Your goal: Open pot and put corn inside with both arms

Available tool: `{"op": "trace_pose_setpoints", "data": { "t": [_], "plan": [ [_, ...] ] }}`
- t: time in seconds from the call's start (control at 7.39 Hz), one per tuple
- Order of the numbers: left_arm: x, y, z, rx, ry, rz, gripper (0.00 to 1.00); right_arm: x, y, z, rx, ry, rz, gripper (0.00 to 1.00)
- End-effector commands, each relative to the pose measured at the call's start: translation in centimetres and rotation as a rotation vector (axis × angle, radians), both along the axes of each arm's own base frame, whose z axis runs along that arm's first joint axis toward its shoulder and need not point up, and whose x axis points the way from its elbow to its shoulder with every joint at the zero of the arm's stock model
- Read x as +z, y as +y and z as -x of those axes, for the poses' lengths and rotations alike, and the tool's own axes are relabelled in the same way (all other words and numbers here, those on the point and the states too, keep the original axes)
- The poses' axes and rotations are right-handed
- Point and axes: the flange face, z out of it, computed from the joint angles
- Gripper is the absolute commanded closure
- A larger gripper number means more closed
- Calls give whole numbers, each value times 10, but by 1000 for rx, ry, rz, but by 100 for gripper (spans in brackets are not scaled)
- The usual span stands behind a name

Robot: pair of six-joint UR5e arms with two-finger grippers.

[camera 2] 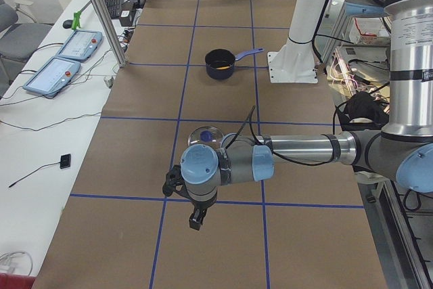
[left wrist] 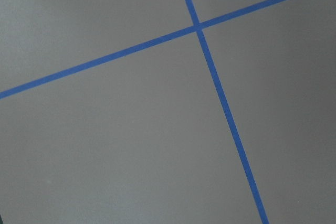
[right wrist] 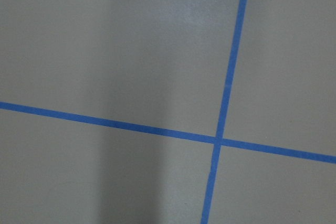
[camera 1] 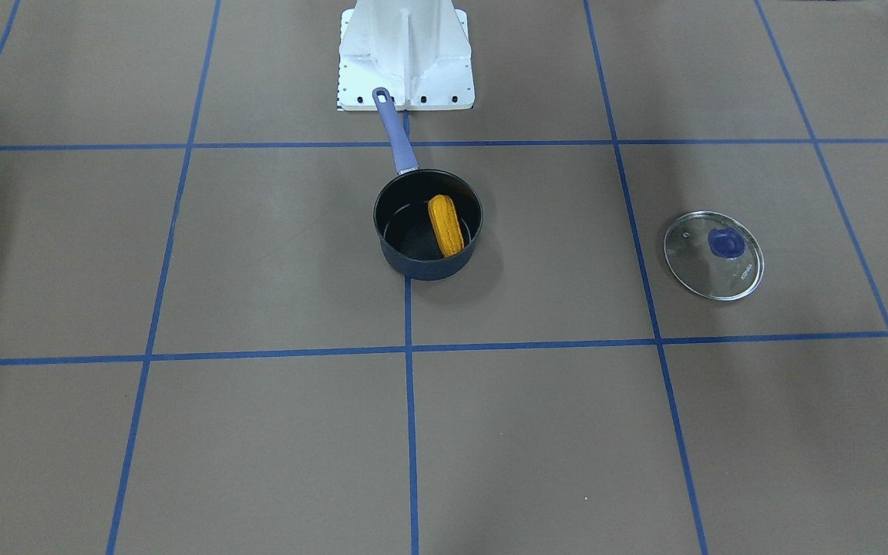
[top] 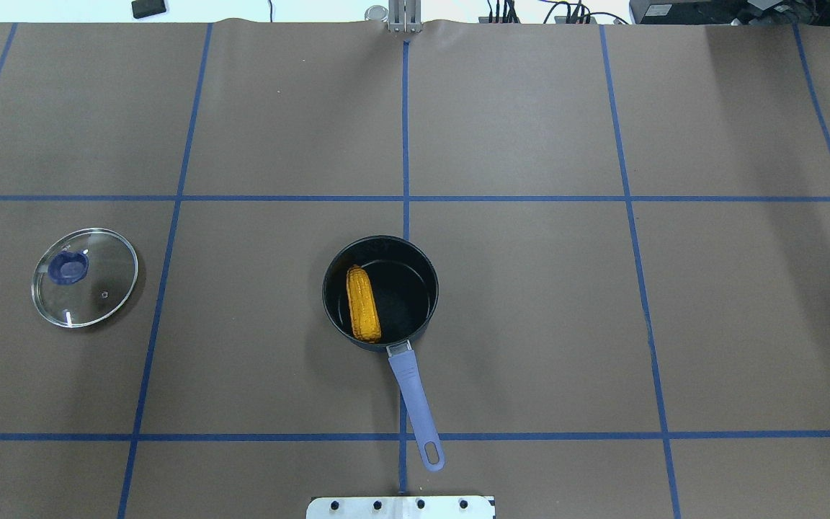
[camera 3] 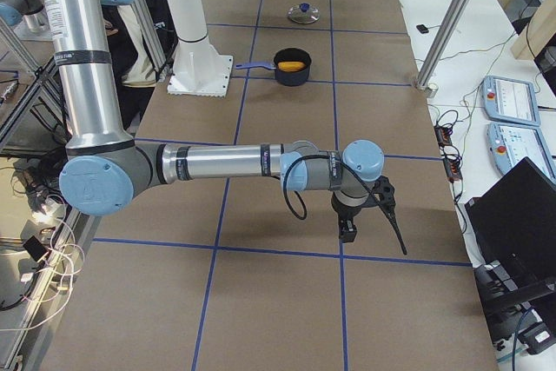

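The dark pot (camera 1: 421, 266) with a purple handle (camera 1: 396, 132) stands open at the table's middle, handle toward the robot's base. The orange-yellow corn (camera 1: 445, 225) lies inside it, also in the overhead view (top: 362, 304). The glass lid (camera 1: 714, 254) with a purple knob lies flat on the table on the robot's left, apart from the pot (top: 406, 292). My left gripper (camera 2: 196, 218) and right gripper (camera 3: 347, 230) show only in the side views, far from the pot near the table's ends. I cannot tell whether they are open or shut. Both wrist views show only bare table.
The robot's white base (camera 1: 405, 58) stands behind the pot's handle. Blue tape lines (top: 405, 144) grid the brown table. Aluminium posts (camera 2: 101, 15) and teach pendants (camera 2: 54, 72) stand beyond the table's far edge.
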Motion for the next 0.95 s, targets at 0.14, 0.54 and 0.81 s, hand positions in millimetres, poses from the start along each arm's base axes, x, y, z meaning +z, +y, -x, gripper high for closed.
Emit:
{"op": "trace_pose_setpoints", "data": {
  "t": [0.14, 0.54, 0.81],
  "plan": [
    [0, 3, 9, -47, 1, 21, 2, 0, -4, 2, -2, 54, 4, 0],
    [1, 5, 13, -57, 3, 21, 2, 7, 8, -17, 27, 56, 136, 0],
    [1, 5, 13, -57, 3, 21, 2, 9, 9, -22, 30, 59, 138, 0]
  ]
}}
